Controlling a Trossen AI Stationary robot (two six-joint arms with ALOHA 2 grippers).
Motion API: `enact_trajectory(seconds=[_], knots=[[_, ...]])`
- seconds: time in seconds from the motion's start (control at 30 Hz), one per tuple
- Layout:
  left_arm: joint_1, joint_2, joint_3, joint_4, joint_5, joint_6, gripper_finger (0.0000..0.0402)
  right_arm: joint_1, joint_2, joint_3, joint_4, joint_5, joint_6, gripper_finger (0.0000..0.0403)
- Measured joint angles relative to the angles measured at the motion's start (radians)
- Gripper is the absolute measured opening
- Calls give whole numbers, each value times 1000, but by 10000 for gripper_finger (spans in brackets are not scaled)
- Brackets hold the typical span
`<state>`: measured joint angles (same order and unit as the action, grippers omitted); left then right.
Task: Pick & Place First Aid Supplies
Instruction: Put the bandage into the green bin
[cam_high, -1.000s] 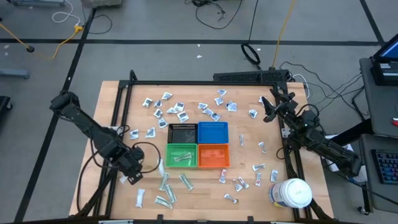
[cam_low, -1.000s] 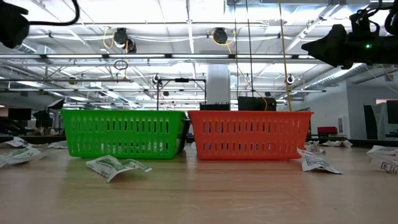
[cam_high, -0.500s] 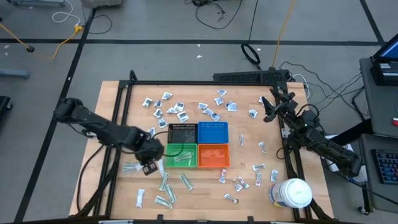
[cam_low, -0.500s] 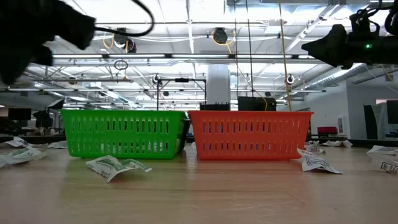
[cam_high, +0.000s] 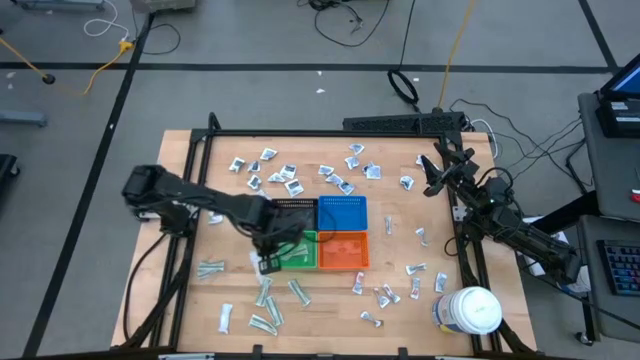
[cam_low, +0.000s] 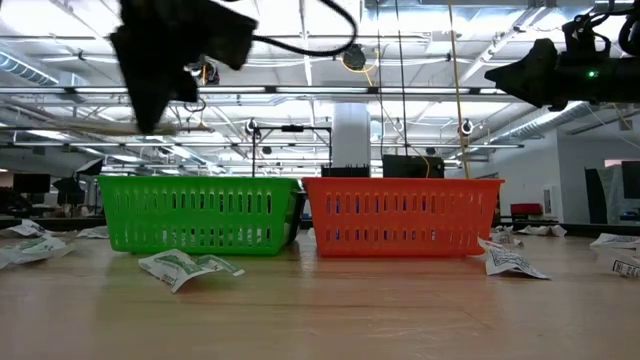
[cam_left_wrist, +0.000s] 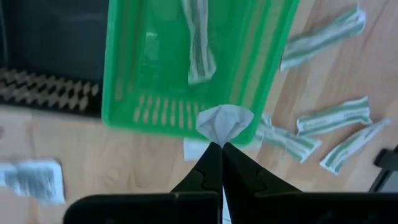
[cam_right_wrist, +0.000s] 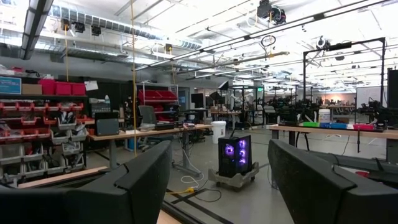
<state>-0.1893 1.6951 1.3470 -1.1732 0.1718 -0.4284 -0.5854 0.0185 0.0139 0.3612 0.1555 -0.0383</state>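
My left gripper (cam_high: 268, 250) hangs over the near left corner of the green bin (cam_high: 305, 262), fingers pointing down and shut on a small whitish packet (cam_left_wrist: 224, 121) of the first aid supplies. The green bin (cam_left_wrist: 155, 112) has long green-and-white strip packets (cam_left_wrist: 198, 43) lying on its floor. More packets lie loose on the wood: squarish ones at the far side (cam_high: 275, 175) and right (cam_high: 385, 295), strips near the front (cam_high: 265, 305). My right gripper (cam_high: 432, 175) stays open at the table's far right, raised and aimed into the room. My left gripper pinches the whitish packet between its two fingertips (cam_left_wrist: 210, 155), coming from above and pointing down. The packet's crumpled end (cam_left_wrist: 225, 118) pokes out just past the tips. It is lifted clear of the table, above the green bin's edge.
Black (cam_high: 293, 214), blue (cam_high: 342, 213) and orange (cam_high: 343, 250) bins stand in a block with the green one at the table's middle. A large white jar (cam_high: 470, 310) stands at the near right corner. A black frame (cam_high: 200, 160) borders the table.
My left gripper has swept from the table's near left toward the right and slightly farther, over to the green bin, rolling its wrist on the way. It stays shut, and the packet has travelled with it, clear of the table.
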Motion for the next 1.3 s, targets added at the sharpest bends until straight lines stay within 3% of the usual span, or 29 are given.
enact_trajectory(seconds=[0.3,0.73,1.03,1.3], knots=[[32,109,141,-8,-33,91,0,0,0,0,0,0,0,263],[21,226,143,73,-135,113,0,0,0,0,0,0,0,263],[9,249,142,164,-147,113,1,0,0,0,0,0,0,263],[9,249,142,179,-147,119,35,0,0,0,0,0,0,263]])
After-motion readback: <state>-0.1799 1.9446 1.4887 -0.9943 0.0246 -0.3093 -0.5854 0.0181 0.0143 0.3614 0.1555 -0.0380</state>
